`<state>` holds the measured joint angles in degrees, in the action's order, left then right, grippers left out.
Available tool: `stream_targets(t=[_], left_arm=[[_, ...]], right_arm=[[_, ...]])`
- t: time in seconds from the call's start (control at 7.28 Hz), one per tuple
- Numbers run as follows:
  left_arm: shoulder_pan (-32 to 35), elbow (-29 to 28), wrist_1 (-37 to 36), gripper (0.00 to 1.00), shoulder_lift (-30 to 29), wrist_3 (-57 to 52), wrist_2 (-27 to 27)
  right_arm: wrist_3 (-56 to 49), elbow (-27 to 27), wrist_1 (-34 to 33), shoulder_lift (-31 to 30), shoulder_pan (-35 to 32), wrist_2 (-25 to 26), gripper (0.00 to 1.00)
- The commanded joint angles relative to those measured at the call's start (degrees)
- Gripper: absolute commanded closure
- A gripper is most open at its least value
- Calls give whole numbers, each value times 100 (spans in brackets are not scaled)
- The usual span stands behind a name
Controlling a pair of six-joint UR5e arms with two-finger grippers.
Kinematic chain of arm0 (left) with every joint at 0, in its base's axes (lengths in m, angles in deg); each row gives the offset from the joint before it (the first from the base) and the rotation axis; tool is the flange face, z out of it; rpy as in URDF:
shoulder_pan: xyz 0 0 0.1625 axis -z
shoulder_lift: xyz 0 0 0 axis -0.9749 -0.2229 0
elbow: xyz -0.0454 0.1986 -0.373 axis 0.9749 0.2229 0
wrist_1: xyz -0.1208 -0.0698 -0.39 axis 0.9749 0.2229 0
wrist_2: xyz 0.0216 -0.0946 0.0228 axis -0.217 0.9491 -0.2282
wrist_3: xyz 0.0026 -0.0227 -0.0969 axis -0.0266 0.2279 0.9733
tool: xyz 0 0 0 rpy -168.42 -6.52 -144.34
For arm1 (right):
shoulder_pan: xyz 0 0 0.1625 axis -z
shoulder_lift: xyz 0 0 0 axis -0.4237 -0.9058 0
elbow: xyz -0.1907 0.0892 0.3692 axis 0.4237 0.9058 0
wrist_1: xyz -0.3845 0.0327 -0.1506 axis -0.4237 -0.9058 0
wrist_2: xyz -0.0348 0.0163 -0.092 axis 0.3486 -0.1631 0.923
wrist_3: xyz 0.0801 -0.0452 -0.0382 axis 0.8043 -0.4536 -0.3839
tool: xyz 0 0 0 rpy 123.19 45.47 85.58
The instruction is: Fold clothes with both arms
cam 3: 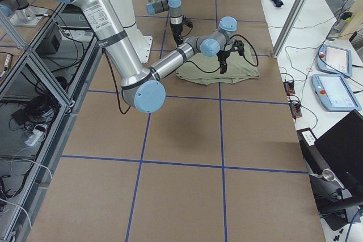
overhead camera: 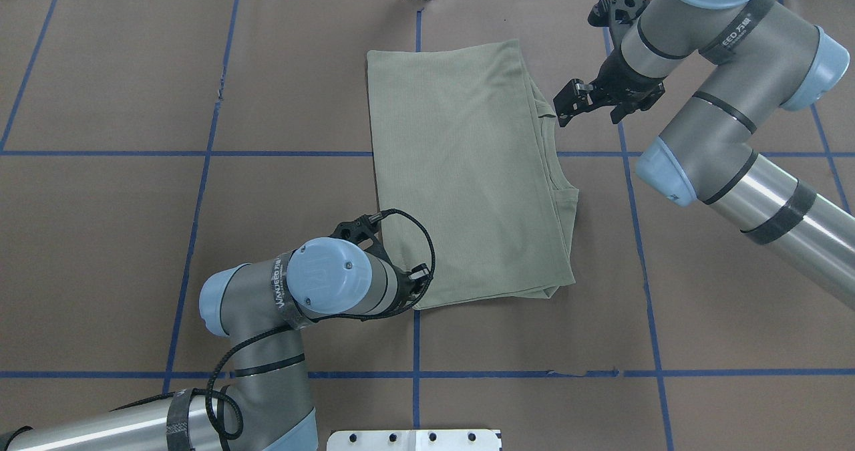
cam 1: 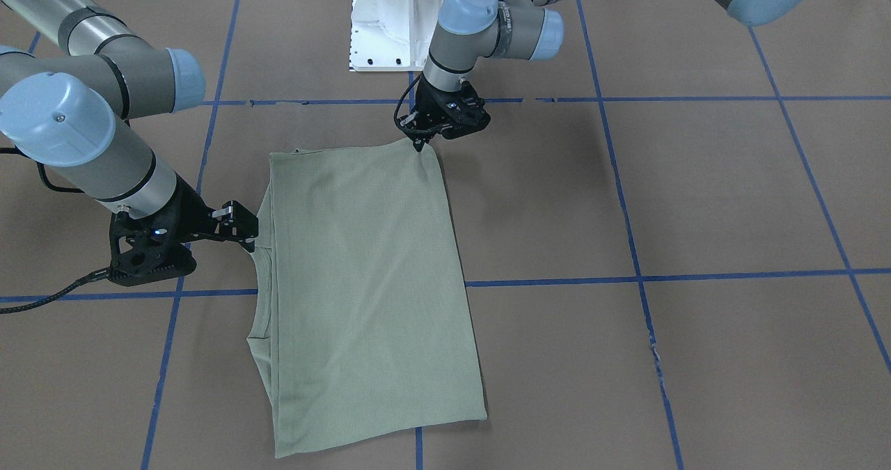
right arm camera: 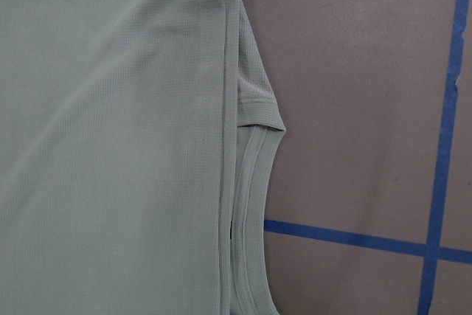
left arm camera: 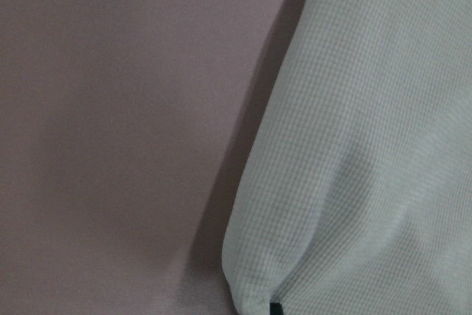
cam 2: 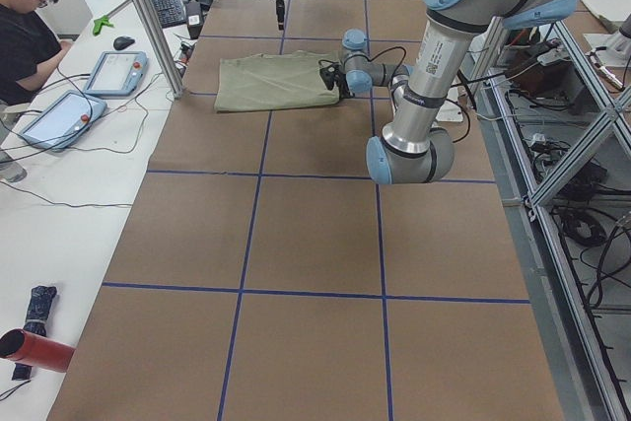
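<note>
One sage-green knit shirt (cam 1: 362,275), folded into a long rectangle, flat on the brown table cover (cam 1: 696,198) just out from the white pedestal base (cam 1: 390,24). Ribbed neckline only partly showing along one long edge, the rest tucked under the top layer. Two grippers: left gripper (cam 1: 420,144) pinched narrow onto the shirt corner nearest the base, hidden beneath its own wrist from overhead; right gripper (cam 1: 249,239) fully open beside the neckline, farther from the base, gripping nothing. Two arms (cam 1: 90,157), both cut off by frame edges. Across the table from the base, one seated person (cam 2: 25,7).

Pale sage-green shirt (cam 1: 369,275) lies flat, folded into a rectangle.
</note>
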<state>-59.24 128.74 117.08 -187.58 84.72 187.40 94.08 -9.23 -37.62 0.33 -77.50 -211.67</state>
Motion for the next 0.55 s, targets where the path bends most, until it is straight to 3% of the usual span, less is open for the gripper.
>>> stream_targets(t=[0.0, 0.41], left_arm=[[23, 190, -14, 100, 115, -4, 31], [23, 541, -170, 100, 397, -13, 57]], right_arm=[[685, -68, 22, 12, 275, 17, 0], [2503, -602, 22, -110, 872, 122, 0]])
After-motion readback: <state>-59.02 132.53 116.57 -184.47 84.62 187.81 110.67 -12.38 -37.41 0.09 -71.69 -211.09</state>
